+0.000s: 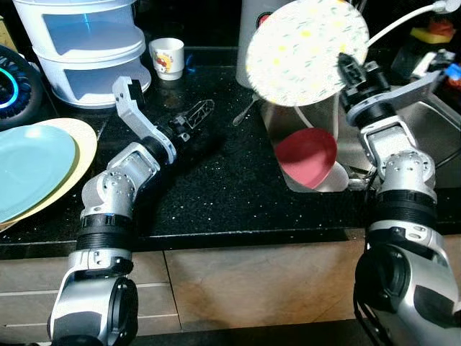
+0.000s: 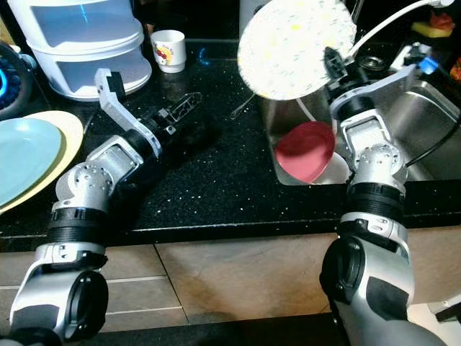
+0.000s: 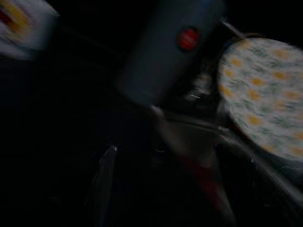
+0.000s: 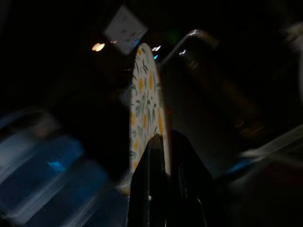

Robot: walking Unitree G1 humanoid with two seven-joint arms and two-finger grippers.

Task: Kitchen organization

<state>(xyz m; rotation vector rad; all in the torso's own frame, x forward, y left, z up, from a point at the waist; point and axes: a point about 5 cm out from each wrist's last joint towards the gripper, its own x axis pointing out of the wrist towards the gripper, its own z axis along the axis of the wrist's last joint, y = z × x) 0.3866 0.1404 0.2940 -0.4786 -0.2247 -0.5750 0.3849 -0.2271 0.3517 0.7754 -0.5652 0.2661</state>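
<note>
The right gripper (image 1: 348,66) pinches the rim of a round floral plate (image 1: 306,52), its two black fingers pressed against either face at the plate's right edge. The plate is held upright in the air, above the far left corner of a steel sink (image 1: 425,122) on the right side of a black speckled countertop (image 1: 216,187). In the right wrist view the plate appears edge-on between the fingers (image 4: 154,179), with yellow flowers and green leaves on white.

The plate looks stiff, smooth and breakable, probably ceramic or melamine, so it is likely slippery and would chip if knocked against the sink wall. The rim is the natural place to hold it, gripped just in from the edge.

A red plate (image 1: 308,155) leans inside the sink below.

The right arm reaches up and forward from the near right, elbow bent, wrist turned toward the left. The left arm lies low over the countertop, forearm angled toward the far right, its left gripper (image 1: 196,114) slightly spread and holding nothing.

At the far left, a light blue plate (image 1: 32,169) rests on a pale yellow plate (image 1: 85,140), near a white tiered container (image 1: 86,50) and a small printed cup (image 1: 167,56).
</note>
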